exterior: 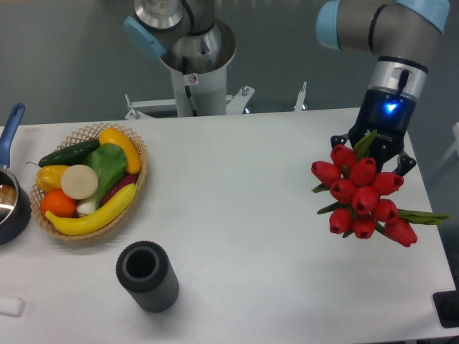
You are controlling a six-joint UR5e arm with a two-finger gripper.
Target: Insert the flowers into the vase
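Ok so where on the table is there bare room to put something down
The widest bare patch is mid-table, between the wicker basket and the flowers held in the gripper. The front strip right of the vase is bare too. The left end is crowded: basket, pot and vase sit close together.

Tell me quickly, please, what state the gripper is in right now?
Gripper: closed on the flowers, holding the bunch above the table, far to the right of the vase.
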